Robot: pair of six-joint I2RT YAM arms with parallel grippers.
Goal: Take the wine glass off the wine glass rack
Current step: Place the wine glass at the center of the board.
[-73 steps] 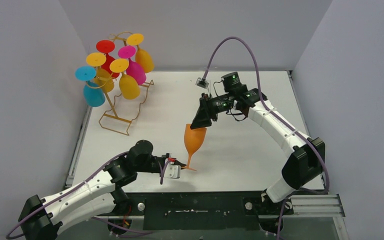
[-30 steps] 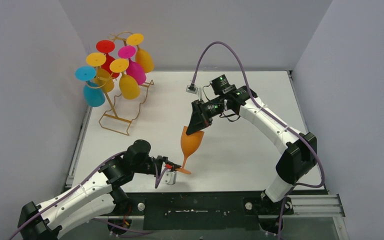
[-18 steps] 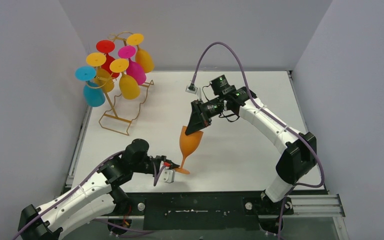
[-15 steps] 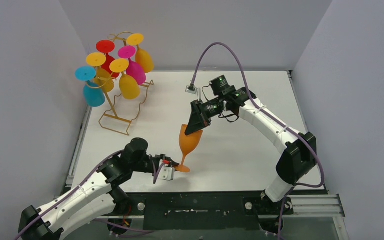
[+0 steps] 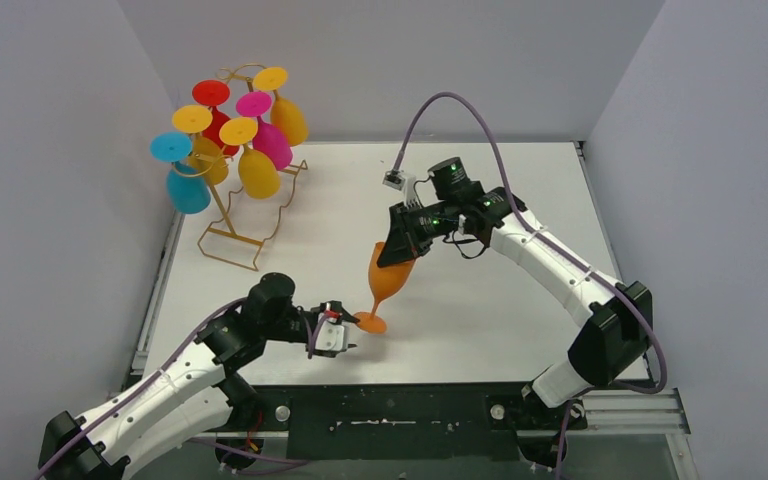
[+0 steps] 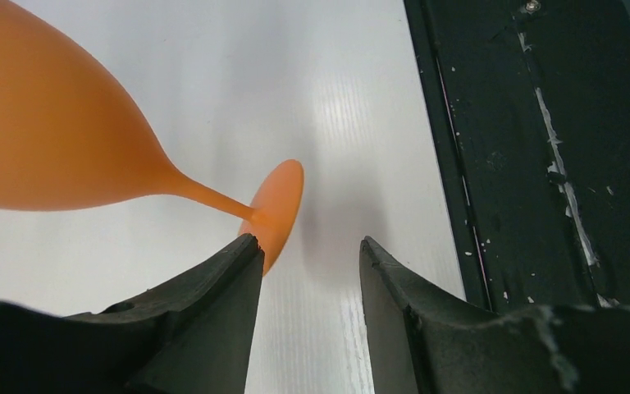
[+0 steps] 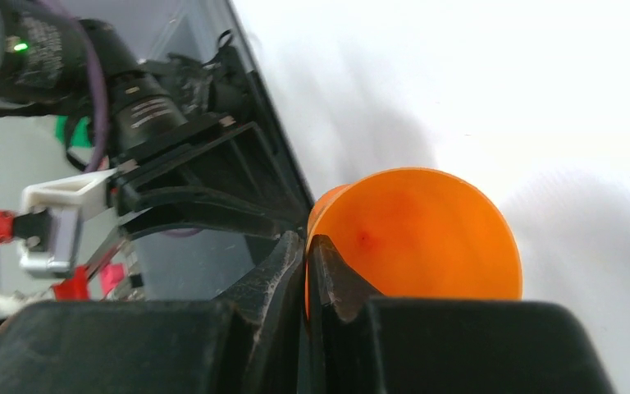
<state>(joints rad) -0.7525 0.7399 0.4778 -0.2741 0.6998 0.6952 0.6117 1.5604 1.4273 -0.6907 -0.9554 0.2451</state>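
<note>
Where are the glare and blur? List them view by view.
Top external: even light, everything sharp. Left wrist: a glare streak on the table beside the orange wine glass, whose near bowl is soft. Right wrist: table washed out to white, the left arm behind blurred.

I'm checking all three feeds and there's nothing I can read: no lettering, number, brand or label is legible on anything in view.
</note>
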